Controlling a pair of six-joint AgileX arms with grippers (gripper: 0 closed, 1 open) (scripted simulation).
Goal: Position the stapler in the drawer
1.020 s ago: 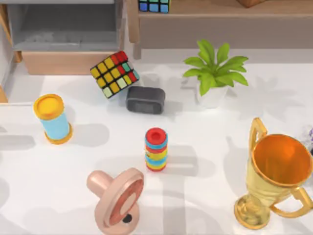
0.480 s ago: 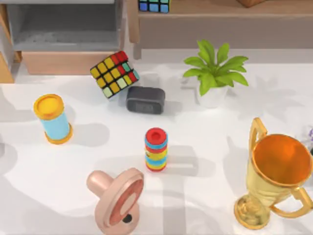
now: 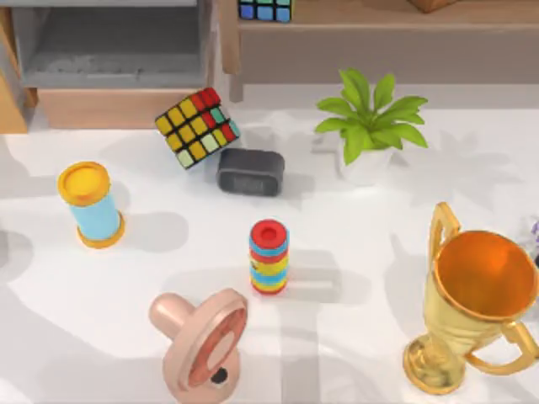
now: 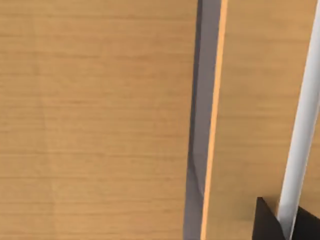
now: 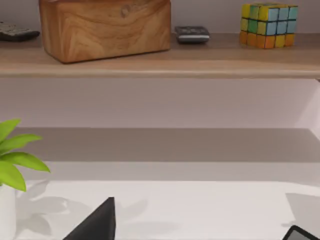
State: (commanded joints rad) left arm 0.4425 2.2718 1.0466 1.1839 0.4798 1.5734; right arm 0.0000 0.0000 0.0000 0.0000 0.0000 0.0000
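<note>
Meanwhile, open drawer (image 3: 114,50) at far-left edge.

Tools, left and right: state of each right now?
Left tool: cannot be told, close against a wooden panel.
Right tool: cannot be told, facing the shelf.

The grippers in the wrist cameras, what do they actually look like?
Little shows. The left gripper appears as black, angular finger parts at the frame's edge, against wood panelling. The right gripper shows a black wedge-shaped finger and another dark tip. No cables or markings are visible.
</note>
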